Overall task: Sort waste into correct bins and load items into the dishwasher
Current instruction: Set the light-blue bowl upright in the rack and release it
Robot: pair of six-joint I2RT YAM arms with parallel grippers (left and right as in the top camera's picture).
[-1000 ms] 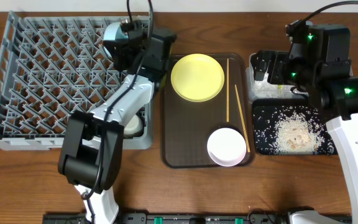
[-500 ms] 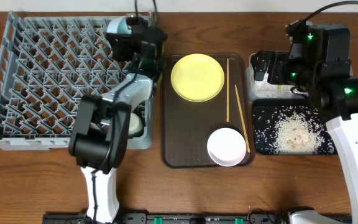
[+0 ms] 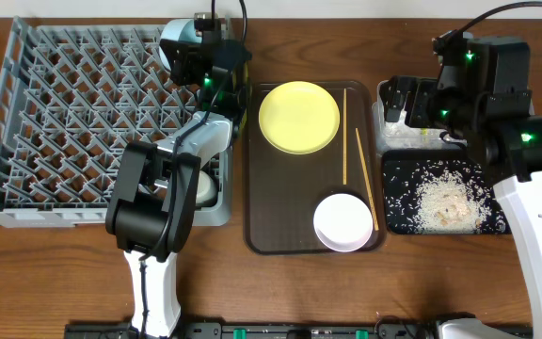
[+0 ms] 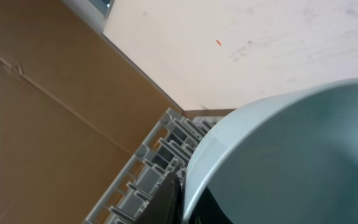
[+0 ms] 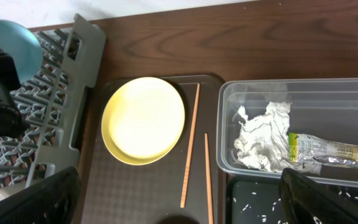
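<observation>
My left gripper is shut on the rim of the light blue bowl, holding it tilted over the back right corner of the grey dishwasher rack. In the left wrist view the bowl fills the lower right of the frame, with a dark finger against its rim. My right gripper hangs open over the clear bin, which holds crumpled tissue and a green-and-yellow wrapper. Rice lies in the black tray. The yellow plate, white bowl and two chopsticks rest on the brown tray.
A small white cup sits in the rack's front right corner beside the left arm. The brown tray lies between the rack and the two bins. Bare wooden table runs along the front edge.
The left wrist has moved slightly back with the blue bowl, toward the rack's rear corner. The right arm has not moved.
</observation>
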